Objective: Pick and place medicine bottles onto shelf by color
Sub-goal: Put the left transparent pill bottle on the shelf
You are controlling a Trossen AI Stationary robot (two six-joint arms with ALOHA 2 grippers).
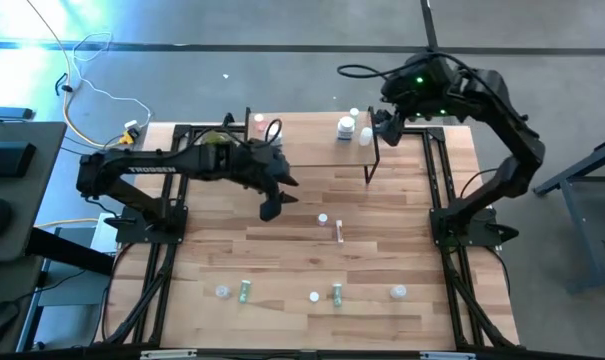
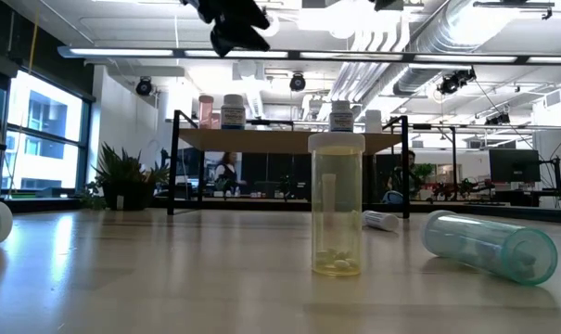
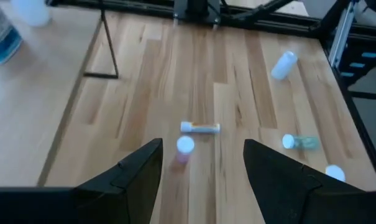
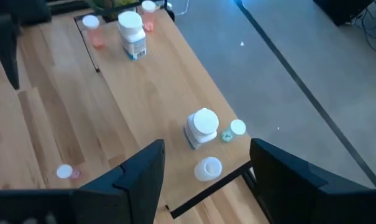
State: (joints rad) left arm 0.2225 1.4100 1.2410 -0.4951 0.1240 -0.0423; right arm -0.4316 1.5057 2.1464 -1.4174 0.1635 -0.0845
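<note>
The low light-wood shelf (image 1: 312, 130) on black legs carries several upright bottles, among them a white jar (image 4: 202, 126) and pink-tinted ones (image 4: 91, 30). On the table lie tipped green vials (image 1: 245, 290), while a clear, white-capped vial (image 2: 337, 205) stands upright holding a few pills.

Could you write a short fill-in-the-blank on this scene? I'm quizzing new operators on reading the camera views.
1. Both grippers, the left gripper and the right gripper, have their fingers ____.
2. The right gripper hangs above the ____.
3. In the low view, the clear bottle in front stands ____.
4. The teal bottle beside it lies on its ____.

Missing words: open; shelf; upright; side
</note>
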